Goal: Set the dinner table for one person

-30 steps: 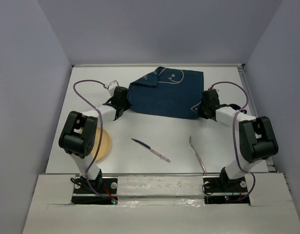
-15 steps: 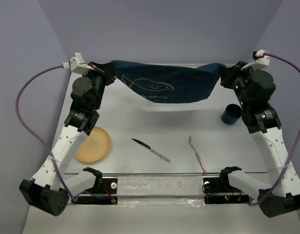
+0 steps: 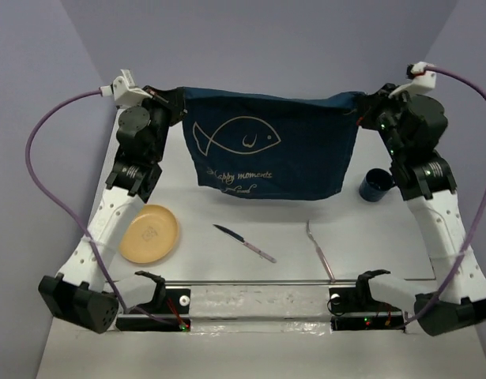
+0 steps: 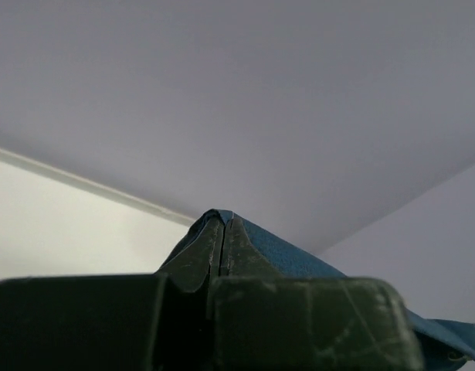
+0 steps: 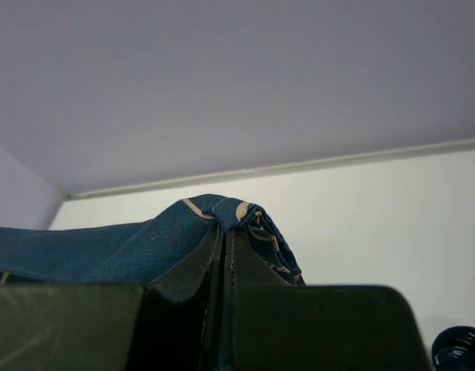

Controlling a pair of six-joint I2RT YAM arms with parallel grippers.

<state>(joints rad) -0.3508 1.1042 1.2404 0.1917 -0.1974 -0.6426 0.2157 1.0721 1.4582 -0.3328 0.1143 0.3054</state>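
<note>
L gripper (image 3: 179,100), R gripper (image 3: 361,103) pinch placemat (image 3: 266,154), dinner table (image 3: 290,229) well below

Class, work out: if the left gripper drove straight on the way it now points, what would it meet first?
Beyond the placemat corner pinched in its jaws, the left gripper faces only the bare lavender wall; likely that, though distance is unclear.

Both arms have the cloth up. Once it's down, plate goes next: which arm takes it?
Left. The plate lies on the left arm's side of the table, near its base; the right gripper, shut on the cloth, is across by the cup.
</note>
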